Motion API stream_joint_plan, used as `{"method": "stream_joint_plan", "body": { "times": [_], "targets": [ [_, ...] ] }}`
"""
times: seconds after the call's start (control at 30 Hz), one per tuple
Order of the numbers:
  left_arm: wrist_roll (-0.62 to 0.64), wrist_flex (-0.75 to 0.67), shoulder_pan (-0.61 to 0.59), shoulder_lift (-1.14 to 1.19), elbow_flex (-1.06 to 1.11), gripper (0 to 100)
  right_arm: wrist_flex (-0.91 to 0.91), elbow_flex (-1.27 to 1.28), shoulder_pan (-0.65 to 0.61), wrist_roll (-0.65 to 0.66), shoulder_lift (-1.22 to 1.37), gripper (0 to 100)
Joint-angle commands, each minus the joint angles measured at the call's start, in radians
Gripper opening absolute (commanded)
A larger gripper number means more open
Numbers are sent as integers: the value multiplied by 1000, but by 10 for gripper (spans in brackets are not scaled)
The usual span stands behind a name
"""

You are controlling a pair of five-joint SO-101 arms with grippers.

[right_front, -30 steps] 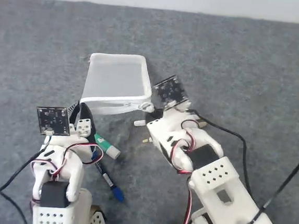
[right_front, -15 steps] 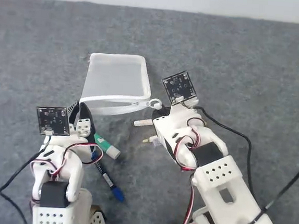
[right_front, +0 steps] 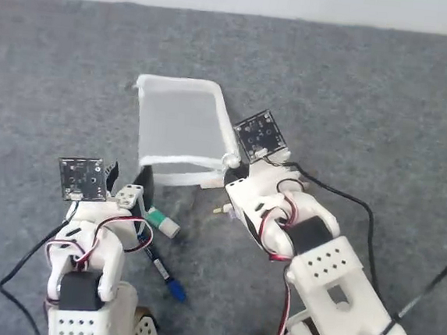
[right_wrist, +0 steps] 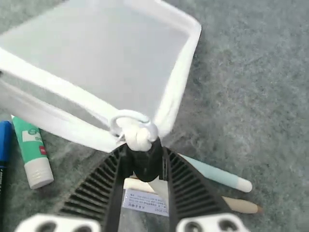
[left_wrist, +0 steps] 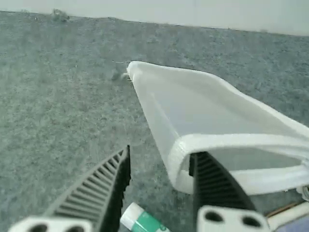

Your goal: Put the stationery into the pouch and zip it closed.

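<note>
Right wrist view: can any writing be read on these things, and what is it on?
Green-and-white tube: small print, too blurred to read.
White label below the right gripper: tiny print lines, too small to read.
Pouch: no print visible.

Pouch [right_front: 182,125] mouth shifts right and narrows, its body skewing. Left gripper [right_front: 129,177] slides right too, one finger now inside the opening. Right gripper [right_front: 231,168], clamped on zipper pull [right_front: 229,161], backs off slightly.
</note>
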Motion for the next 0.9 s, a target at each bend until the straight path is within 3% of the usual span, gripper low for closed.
{"method": "stream_joint_plan", "body": {
  "times": [0.0,0.23,0.47,0.67,0.87],
  "targets": [
    [18,2,-6,-20,-64,224,28,-23,-12,14,-127,6],
    [18,-25,-6,-15,-56,224,133,-21,-12,54,-295,6],
    [18,-26,0,-14,-56,223,114,43,-12,64,-387,6],
    [-25,-29,2,-14,-56,139,122,52,-13,63,-426,6],
    [-29,-46,55,-14,-38,126,114,68,-77,63,-426,6]
  ]
}}
